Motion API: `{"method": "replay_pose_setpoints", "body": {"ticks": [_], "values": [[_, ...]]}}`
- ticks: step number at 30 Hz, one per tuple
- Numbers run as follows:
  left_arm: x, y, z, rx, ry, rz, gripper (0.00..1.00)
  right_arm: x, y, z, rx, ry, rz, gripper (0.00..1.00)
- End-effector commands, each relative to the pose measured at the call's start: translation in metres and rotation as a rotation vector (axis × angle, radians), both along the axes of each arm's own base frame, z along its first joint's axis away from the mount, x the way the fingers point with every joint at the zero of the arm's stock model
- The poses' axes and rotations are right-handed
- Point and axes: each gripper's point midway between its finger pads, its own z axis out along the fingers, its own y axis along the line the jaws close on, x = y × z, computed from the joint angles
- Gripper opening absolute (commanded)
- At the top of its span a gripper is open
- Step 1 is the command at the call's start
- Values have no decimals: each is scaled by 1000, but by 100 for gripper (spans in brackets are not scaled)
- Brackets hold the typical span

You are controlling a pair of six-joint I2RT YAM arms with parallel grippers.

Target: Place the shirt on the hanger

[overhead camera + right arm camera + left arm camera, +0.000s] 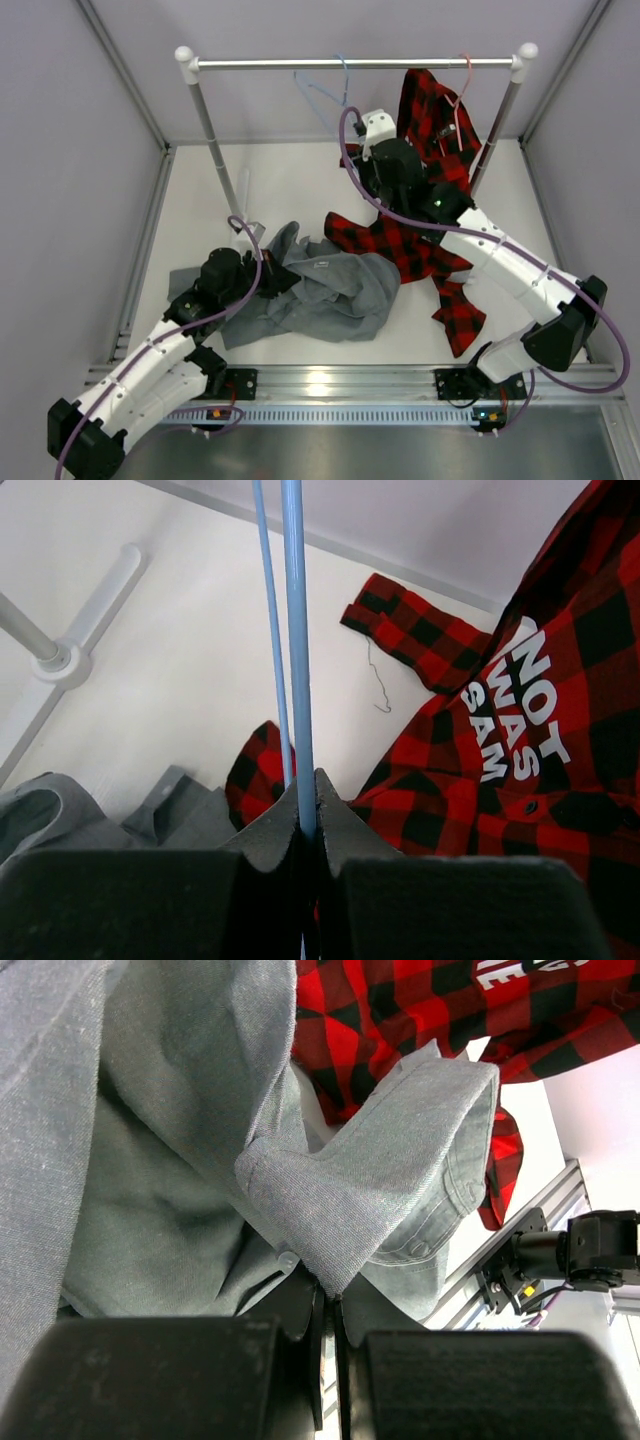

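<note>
White tabletop (300, 190) carries grey shirt (330, 290); left fingers (200, 1380) pinch its fabric. Right fingers (150, 910) clamped on blue hanger (298, 680) wire.

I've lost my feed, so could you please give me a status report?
Left gripper shut on shirt. Right gripper shut on hanger. Plaid shirt close beside hanger.

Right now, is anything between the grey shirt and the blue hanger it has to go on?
Yes. The plaid shirt sprawls across the table against the grey shirt, on its side toward the hanger, which the right gripper clamps. The left gripper pinches the grey shirt.
</note>
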Motion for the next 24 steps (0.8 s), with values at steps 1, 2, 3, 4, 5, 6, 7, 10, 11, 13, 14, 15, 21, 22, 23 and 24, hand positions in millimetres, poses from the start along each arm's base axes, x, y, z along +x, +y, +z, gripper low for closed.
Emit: {"method": "replay_pose_setpoints", "body": {"ticks": [1, 2, 3, 4, 5, 6, 7, 10, 11, 13, 14, 15, 21, 22, 23, 24], "values": [[1, -3, 19, -37, -53, -14, 0, 1, -2, 41, 88, -99, 17, 0], [0, -3, 21, -39, -59, -19, 0, 2, -2, 44, 93, -103, 15, 0], [-1, -4, 22, -40, -62, -26, 0, 2, -2, 45, 98, -105, 14, 0], [-1, -4, 23, -43, -66, -26, 0, 1, -2, 48, 109, -109, 13, 0], [-1, -4, 24, -46, -67, -27, 0, 0, -2, 51, 121, -113, 14, 0], [-2, -3, 25, -48, -72, -25, 0, 1, -2, 53, 131, -116, 13, 0], [-2, -3, 25, -46, -71, -24, 0, 0, -2, 55, 140, -119, 13, 0], [0, -2, 23, -43, -69, -10, 0, -2, -3, 61, 167, -127, 11, 0], [1, -1, 23, -42, -70, -6, 0, -4, -4, 66, 183, -133, 10, 0], [3, 0, 22, -35, -62, 7, 0, -6, -5, 71, 199, -143, 13, 0], [3, 0, 21, -32, -59, 8, 0, -9, -6, 76, 213, -150, 17, 0], [3, 0, 21, -32, -58, 8, 0, -9, -7, 78, 218, -156, 19, 0], [2, 0, 25, -35, -62, 7, 0, -10, -7, 98, 252, -188, 42, 0], [3, 1, 24, -32, -62, 9, 0, -10, -6, 99, 257, -188, 49, 0], [3, 1, 23, -30, -62, 14, 0, -10, -7, 101, 256, -191, 59, 0], [4, 2, 23, -28, -62, 18, 0, -12, -4, 105, 266, -194, 72, 0]]}}
